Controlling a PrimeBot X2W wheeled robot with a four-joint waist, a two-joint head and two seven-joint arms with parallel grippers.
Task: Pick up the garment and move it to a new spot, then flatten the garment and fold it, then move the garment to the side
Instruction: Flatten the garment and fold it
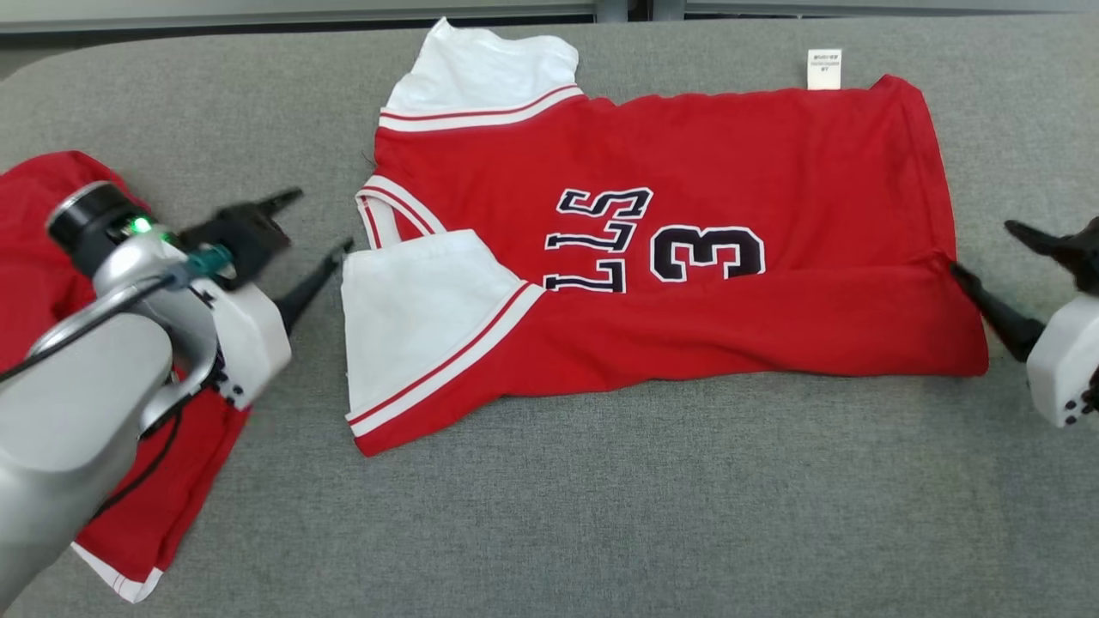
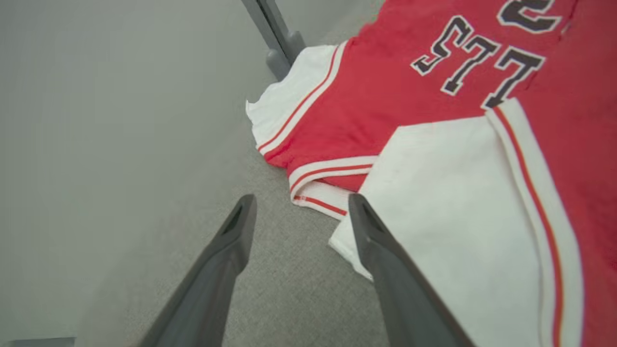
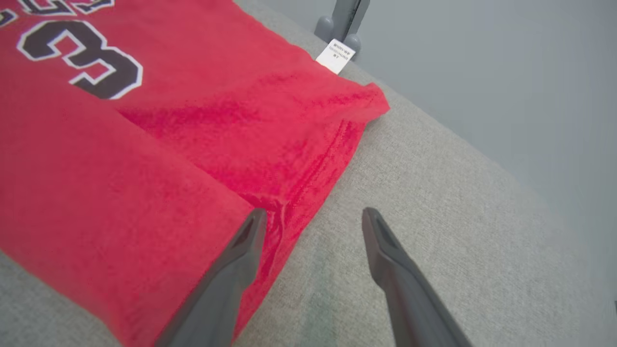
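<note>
The garment [image 1: 730, 146] is a red jersey with white sleeves and dark lettering. It lies spread across the middle of the grey table [image 1: 601, 515], with its near long edge folded over onto the body. My left gripper [image 1: 322, 221] is open just left of the folded white sleeve [image 1: 412, 309], holding nothing. In the left wrist view the left gripper [image 2: 302, 200] hovers by the sleeve's corner [image 2: 448, 193]. My right gripper [image 1: 984, 247] is open at the garment's right edge. In the right wrist view the right gripper [image 3: 314, 212] has one finger over the red hem [image 3: 308, 183], gripping nothing.
A second red garment [image 1: 34, 257] lies crumpled at the left, partly under my left arm. A white label [image 1: 824, 69] sticks out from the far edge of the jersey. The table's far edge runs close behind the jersey.
</note>
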